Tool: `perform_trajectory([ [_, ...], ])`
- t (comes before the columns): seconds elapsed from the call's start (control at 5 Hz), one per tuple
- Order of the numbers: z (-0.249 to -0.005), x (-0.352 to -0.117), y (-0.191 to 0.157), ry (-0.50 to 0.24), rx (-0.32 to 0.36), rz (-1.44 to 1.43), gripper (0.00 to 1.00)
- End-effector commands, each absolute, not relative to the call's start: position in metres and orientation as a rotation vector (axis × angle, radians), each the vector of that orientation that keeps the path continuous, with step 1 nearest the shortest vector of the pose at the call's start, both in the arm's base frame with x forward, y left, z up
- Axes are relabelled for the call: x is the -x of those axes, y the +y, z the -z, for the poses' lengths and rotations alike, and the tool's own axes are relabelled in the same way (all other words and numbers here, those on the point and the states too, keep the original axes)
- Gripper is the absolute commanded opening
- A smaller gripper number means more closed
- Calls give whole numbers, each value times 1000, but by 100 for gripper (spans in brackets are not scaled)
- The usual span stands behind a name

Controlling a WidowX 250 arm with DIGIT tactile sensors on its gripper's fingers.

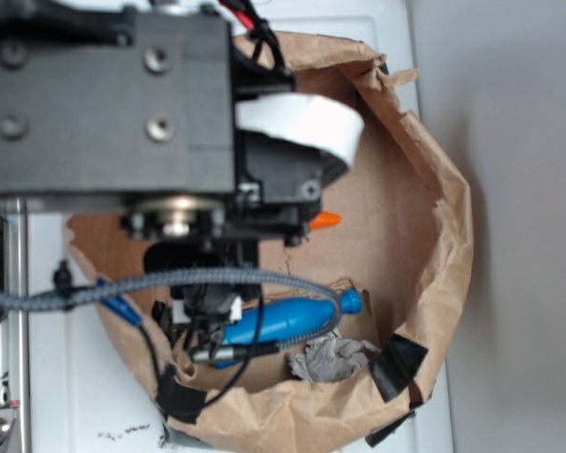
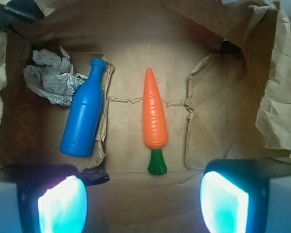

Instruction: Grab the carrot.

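Looming right at the lens, the robot arm [image 1: 104, 94] is filling the upper left of the exterior view, and the gripper [image 2: 143, 201] is hanging with its jaws spread wide apart, nothing between them. Below, the brown paper bag [image 2: 276, 97] is forming a crumpled wall round a flat floor on the white desk [image 1: 57, 396]. Lying on that floor, the blue bottle [image 2: 83, 112] is tilting off to the left, well apart from the carrot [image 2: 154, 110]. That carrot is lying lengthwise, tip away, green stem pointing toward the jaws. A grey paper wad [image 2: 53, 77] is sitting just beside the bottle's neck. I'm calling this the approach step: next comes moving forward over the orange body, dropping straight down, then closing.
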State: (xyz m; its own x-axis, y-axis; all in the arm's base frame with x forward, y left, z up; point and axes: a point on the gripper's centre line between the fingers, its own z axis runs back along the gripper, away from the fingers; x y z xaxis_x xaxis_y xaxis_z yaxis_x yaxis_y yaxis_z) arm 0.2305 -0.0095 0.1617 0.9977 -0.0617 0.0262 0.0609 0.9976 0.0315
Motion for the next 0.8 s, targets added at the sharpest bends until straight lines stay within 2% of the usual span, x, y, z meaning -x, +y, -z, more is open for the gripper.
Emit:
perform_trajectory([
  [0.0,-145,-241,0,-68,-65,44,100],
  [0.2,-117,-249,9,-88,-85,37,100],
  [0.4,-100,-257,13,-111,-106,36,100],
  [0.6,-69,-270,26,-108,-128,35,100],
])
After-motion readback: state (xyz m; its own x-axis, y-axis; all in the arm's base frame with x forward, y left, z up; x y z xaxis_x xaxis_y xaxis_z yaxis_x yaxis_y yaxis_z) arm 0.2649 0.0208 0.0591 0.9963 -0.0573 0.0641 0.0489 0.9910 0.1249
